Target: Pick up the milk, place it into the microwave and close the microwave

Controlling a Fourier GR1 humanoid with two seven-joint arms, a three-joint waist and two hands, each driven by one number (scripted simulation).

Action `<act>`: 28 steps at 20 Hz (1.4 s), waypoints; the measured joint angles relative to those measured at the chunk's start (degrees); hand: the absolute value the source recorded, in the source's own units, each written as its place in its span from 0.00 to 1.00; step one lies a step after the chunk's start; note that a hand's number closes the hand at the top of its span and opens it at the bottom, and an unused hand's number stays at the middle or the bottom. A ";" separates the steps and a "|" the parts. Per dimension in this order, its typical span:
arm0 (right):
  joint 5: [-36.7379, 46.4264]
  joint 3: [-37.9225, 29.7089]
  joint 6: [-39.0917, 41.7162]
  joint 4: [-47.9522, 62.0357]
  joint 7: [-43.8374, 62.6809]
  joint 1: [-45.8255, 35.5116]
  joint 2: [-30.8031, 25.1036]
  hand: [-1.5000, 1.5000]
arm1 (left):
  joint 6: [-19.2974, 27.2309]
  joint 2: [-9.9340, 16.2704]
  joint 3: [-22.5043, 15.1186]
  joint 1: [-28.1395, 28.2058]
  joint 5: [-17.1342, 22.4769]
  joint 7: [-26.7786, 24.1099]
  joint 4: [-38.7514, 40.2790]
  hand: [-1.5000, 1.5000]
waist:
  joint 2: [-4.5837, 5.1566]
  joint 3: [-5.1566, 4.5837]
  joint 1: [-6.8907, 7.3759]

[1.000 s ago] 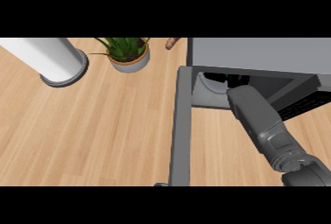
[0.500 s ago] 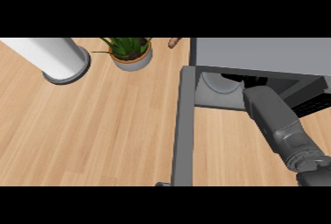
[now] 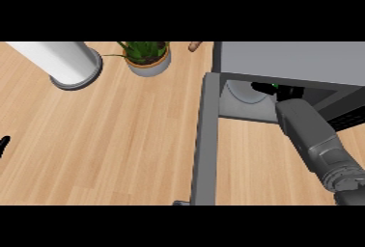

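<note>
1. One open door (image 3: 203, 144) stands edge-on just left of the right forearm (image 3: 314, 140); withdrawing leftward risks clipping it.
2. Right hand (image 3: 285, 90) is inside the microwave (image 3: 292, 60); finger state cannot be told. Milk (image 3: 274, 87): only a green fleck beside the hand.
3. Counter (image 3: 121, 140) leftward offers room for swinging the door.
4. Left hand (image 3: 4, 144) barely shows at the left edge.

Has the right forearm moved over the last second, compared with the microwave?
Yes. The right forearm has shifted toward the view's right, away from the open door.
</note>
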 measured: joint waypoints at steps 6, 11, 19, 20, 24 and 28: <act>2.02 1.82 -0.65 0.92 0.81 -0.29 0.48 0.00 | 0.72 0.25 -0.46 -1.71 -1.12 0.08 1.30 0.00 | 0.12 0.01 0.42; 2.49 2.11 -1.59 0.27 1.20 -0.79 0.59 0.00 | 0.71 0.48 -0.76 -2.56 -1.89 -0.34 2.30 0.00 | 0.14 0.03 0.63; 3.59 2.89 -2.73 0.29 2.29 -1.94 2.56 0.00 | 0.66 0.35 -1.34 -3.32 -3.22 -1.34 3.42 0.00 | 0.02 -0.01 0.86; 3.78 3.06 -2.62 0.42 2.45 -2.20 2.70 0.00 | 0.55 0.39 -1.33 -3.31 -3.45 -1.68 3.67 0.00 | 0.00 -0.02 0.86; 4.00 3.16 -2.15 0.13 2.27 -2.08 3.07 0.00 | 0.51 0.32 -1.29 -3.42 -3.90 -2.39 4.52 0.00 | -0.15 -0.04 0.49; 4.26 3.29 -2.05 0.17 2.75 -2.42 4.10 0.00 | 0.52 0.01 -1.47 -3.63 -4.33 -3.22 4.91 0.00 | -0.37 -0.06 0.14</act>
